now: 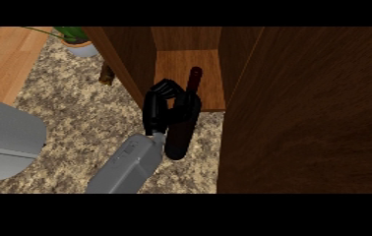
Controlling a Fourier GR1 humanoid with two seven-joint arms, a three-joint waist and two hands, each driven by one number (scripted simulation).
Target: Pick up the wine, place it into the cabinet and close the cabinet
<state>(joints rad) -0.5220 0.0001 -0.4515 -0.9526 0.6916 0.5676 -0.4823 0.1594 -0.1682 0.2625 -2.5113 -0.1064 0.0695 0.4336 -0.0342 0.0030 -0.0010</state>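
Dark brown wood fills the right of the head view: the cabinet [291, 112] stands on the speckled stone desk [80, 112], its door [123, 63] swung open at the right and a lighter wooden shelf [210, 77] showing inside. The one hand [163, 107] in view, black on a grey forearm rising from the lower edge, is curled round the wine [181, 127], a dark bottle. Which arm it is cannot be told from this view, though it comes in left of centre. The bottle lies tilted, its neck over the shelf inside the cabinet and its base hanging out past the shelf's front edge, above the desk. At the top left stands a potted plant [76, 43], with a small brown object [108, 74] just beside the cabinet's left wall, too small to name. A grey rounded thing [18, 136] shows at the left edge.
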